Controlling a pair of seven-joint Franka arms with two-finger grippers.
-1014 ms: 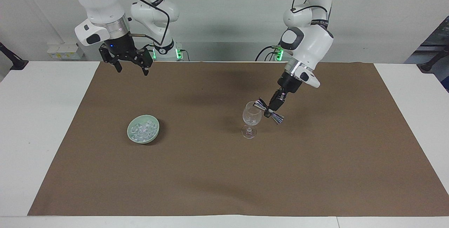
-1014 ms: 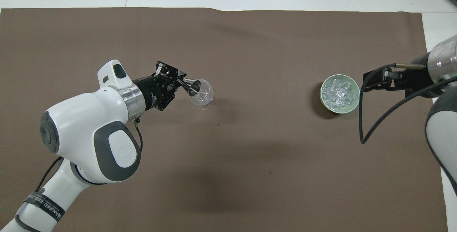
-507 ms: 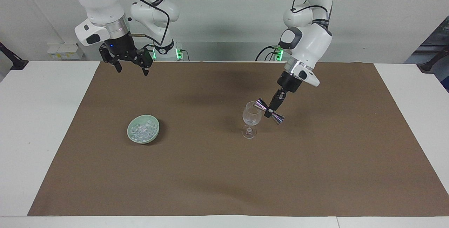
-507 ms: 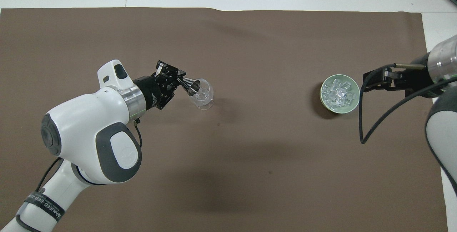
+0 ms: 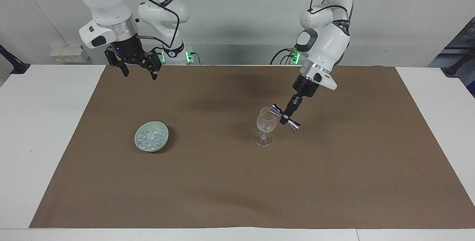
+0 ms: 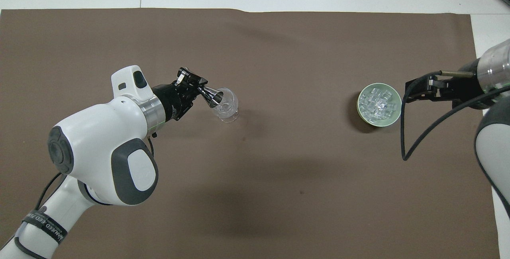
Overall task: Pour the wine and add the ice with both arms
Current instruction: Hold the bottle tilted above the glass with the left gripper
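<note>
Since a second ago my left tool (image 5: 287, 114) eased back slightly, pinching jigger (image 5: 285, 117) tipped at glass (image 5: 266, 123) rim: I judge pour ending. Right tool (image 5: 139, 71) waits, spread, high over mat. Ice (image 6: 377, 104) in bowl (image 6: 392, 117), 3 o'clock of glass overhead; ice next.

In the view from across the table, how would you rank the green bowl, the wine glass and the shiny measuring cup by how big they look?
1. Green bowl, widest.
2. Wine glass and measuring cup, held tilted in the left claw, look about alike: unranked.
</note>
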